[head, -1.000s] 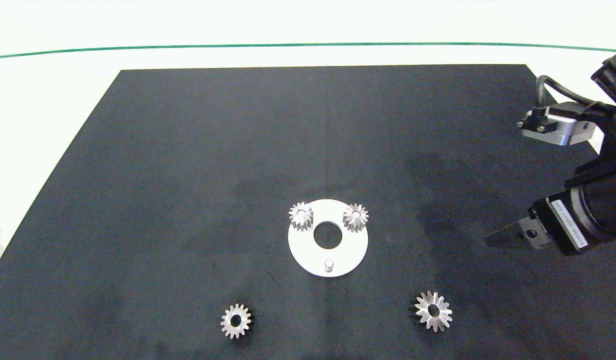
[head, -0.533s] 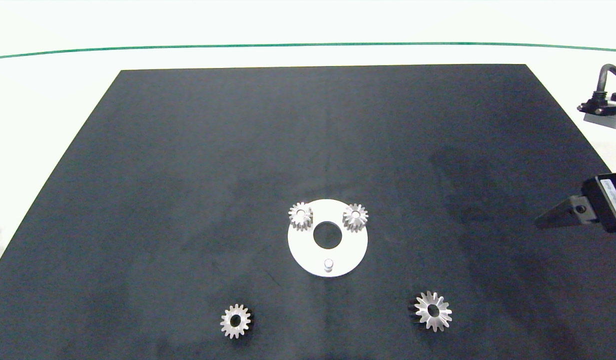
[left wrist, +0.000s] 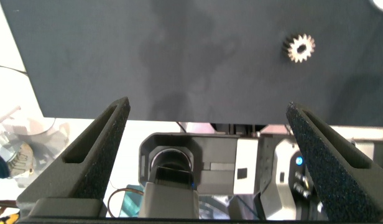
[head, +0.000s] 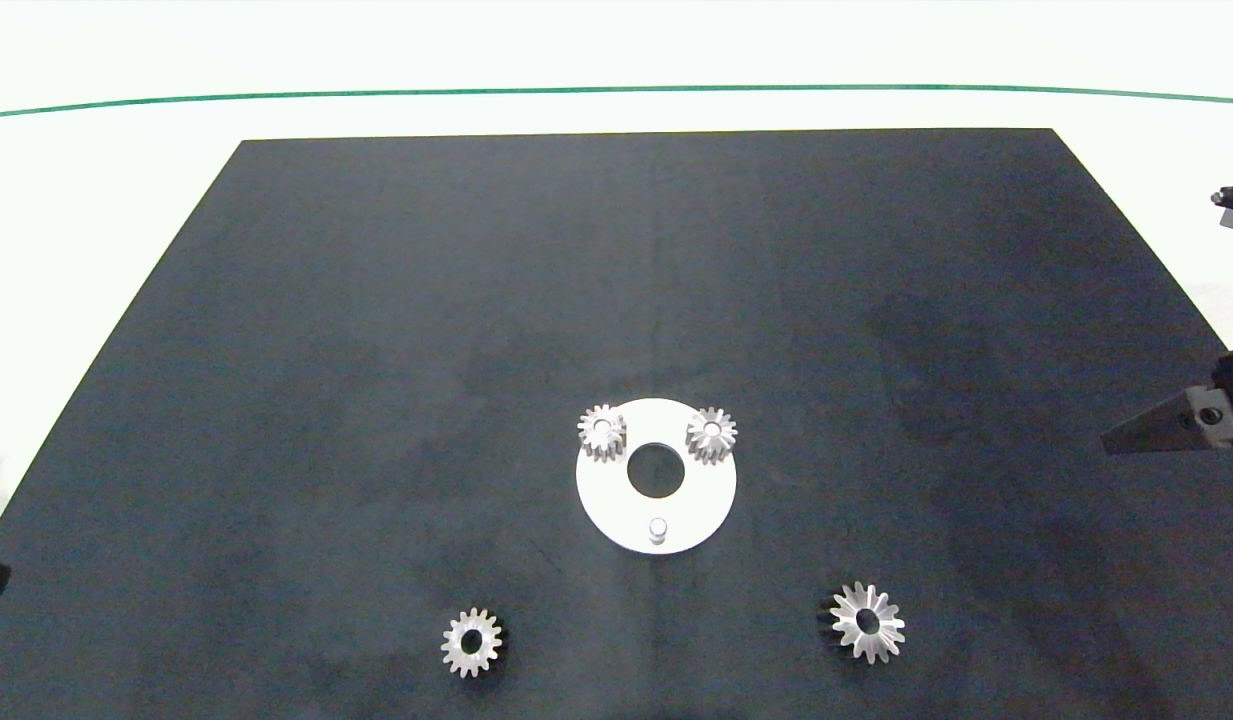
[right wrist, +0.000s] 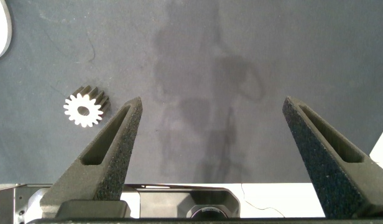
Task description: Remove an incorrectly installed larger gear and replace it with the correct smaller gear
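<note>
The right claw has drawn back to the desk's 3 o'clock edge, spread and empty. The larger gear lies off the plate at 5 o'clock; the smaller gear waits at 7 o'clock. Removal looks done. The left claw, spread, hangs at the near-left edge.

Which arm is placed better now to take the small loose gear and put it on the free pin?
Probably the left. The small blunt-toothed grey metal gear lies on the left side, ahead of the open left gripper. The open right gripper sits at the right edge, nearer the star-toothed shiny gear.
</note>
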Robot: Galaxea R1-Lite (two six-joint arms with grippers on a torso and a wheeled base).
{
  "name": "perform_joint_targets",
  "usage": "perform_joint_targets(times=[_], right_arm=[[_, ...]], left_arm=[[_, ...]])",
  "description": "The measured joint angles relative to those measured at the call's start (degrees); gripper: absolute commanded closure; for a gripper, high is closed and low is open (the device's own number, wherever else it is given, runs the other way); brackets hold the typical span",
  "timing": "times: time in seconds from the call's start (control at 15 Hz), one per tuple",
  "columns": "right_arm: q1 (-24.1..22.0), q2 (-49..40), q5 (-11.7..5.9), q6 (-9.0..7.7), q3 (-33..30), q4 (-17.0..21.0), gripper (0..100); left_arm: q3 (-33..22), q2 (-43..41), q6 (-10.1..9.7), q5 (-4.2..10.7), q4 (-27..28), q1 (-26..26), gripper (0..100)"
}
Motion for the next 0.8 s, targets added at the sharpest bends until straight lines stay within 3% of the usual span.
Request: perform_joint_targets(times=[0.13, 0.47, 0.8], right_arm=[[0.0, 0.1, 0.09, 0.15, 0.2, -0.1, 9], [0.0, 0.1, 0.06, 0.20, 0.3, -0.1, 9], [-0.2, -0.1, 0.04, 0.17, 0.3, -0.1, 9]], left_arm=[[0.4, 1.0, -3.11, 0.05, 0.0, -3.4, 0], [2.7, 4.6, -15.69, 1.10, -5.9, -17.0, 0], [6.5, 7.2, -18.44, 1.77, -10.6, -24.5, 0]])
